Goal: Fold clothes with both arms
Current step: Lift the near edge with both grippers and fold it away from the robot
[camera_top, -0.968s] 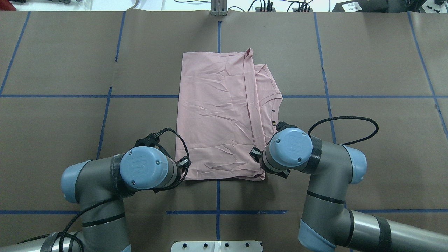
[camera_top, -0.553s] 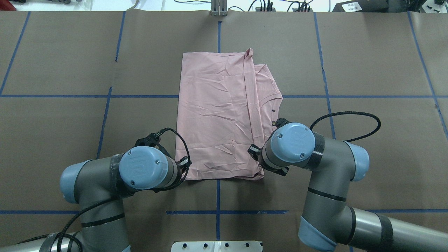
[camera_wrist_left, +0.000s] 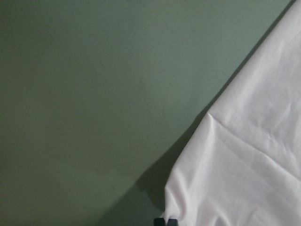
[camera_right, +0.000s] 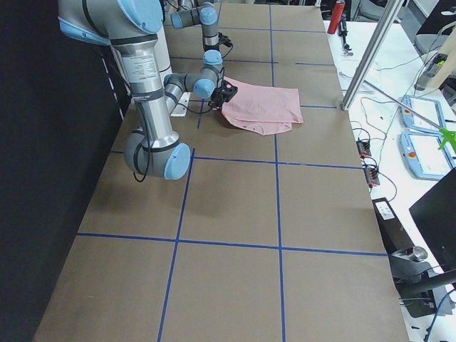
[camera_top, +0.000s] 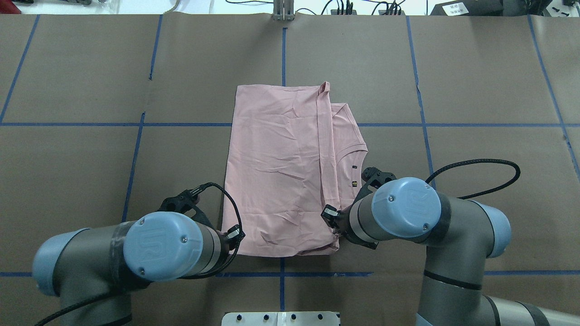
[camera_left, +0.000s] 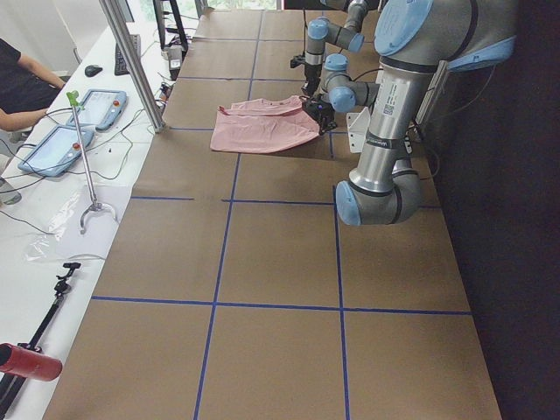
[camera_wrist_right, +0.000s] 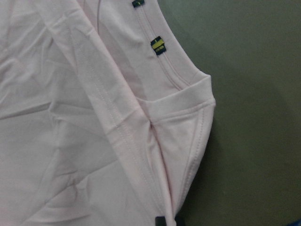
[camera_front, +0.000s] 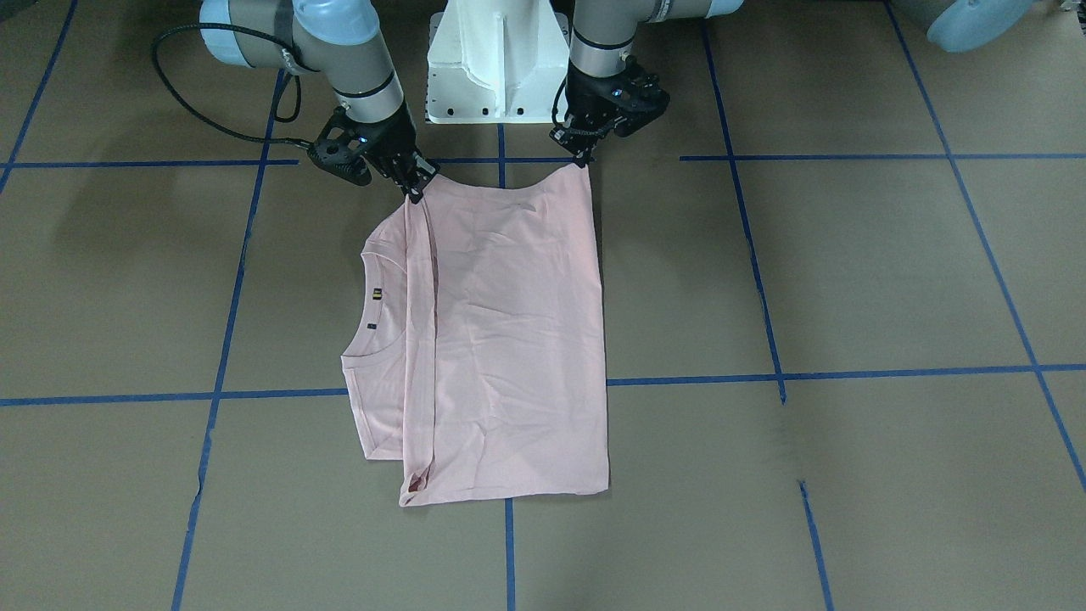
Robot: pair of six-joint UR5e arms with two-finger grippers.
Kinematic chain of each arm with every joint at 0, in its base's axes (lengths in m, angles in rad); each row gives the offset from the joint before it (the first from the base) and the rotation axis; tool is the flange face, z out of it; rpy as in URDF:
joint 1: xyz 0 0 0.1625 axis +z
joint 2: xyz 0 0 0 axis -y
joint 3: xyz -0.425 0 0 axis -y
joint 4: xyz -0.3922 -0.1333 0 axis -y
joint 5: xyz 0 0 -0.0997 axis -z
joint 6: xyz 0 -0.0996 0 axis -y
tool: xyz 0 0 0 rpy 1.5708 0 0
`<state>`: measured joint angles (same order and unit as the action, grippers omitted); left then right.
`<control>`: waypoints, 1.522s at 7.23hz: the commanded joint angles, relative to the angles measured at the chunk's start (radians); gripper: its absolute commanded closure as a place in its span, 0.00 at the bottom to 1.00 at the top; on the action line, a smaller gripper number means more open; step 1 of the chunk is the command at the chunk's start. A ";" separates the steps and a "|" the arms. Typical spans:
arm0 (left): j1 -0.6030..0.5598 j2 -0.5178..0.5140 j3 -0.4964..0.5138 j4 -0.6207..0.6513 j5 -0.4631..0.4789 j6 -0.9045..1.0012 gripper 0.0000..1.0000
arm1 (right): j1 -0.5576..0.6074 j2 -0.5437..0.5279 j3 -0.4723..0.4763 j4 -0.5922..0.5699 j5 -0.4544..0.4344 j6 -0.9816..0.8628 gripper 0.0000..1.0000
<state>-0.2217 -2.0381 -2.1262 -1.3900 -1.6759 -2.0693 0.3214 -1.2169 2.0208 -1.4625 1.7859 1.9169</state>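
The pale pink T-shirt (camera_top: 276, 167) lies folded lengthwise on the brown table, collar (camera_top: 351, 156) at its right side; the print is hidden. It also shows in the front view (camera_front: 509, 339). My left gripper (camera_front: 585, 161) is shut on the shirt's near left corner and holds it slightly raised. Its tips pinch cloth in the left wrist view (camera_wrist_left: 165, 221). My right gripper (camera_front: 416, 191) is shut on the near right corner beside the collar. Its tips pinch the folded edge in the right wrist view (camera_wrist_right: 167, 221). From overhead both wrists cover the grippers.
The white pedestal base (camera_front: 496, 51) stands right behind the shirt's near edge. Blue tape lines grid the table. A metal post (camera_left: 131, 61) and tablets (camera_left: 96, 105) stand at the far side, beyond the table.
Both arms have drawn back toward the robot's base, still gripping the near corners. The whole shirt has slid toward the robot with them.
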 commanded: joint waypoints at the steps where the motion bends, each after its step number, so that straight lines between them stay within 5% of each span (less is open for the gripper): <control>1: 0.048 0.050 -0.113 0.062 -0.027 -0.003 1.00 | -0.039 -0.038 0.064 0.001 0.000 -0.001 1.00; 3: 0.044 0.041 -0.091 0.052 -0.025 0.015 1.00 | -0.036 -0.023 0.049 0.002 -0.006 -0.010 1.00; 5: -0.119 0.001 -0.022 0.025 -0.025 0.179 1.00 | 0.059 0.020 0.015 0.010 -0.003 -0.068 1.00; 9: -0.235 -0.019 0.211 -0.277 -0.025 0.230 1.00 | 0.231 0.147 -0.180 0.014 -0.005 -0.312 1.00; 11: -0.246 -0.028 0.219 -0.291 -0.025 0.230 1.00 | 0.255 0.227 -0.296 0.072 -0.006 -0.312 1.00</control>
<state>-0.4581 -2.0598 -1.9209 -1.6633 -1.7014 -1.8396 0.5586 -1.0331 1.7986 -1.4317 1.7801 1.6146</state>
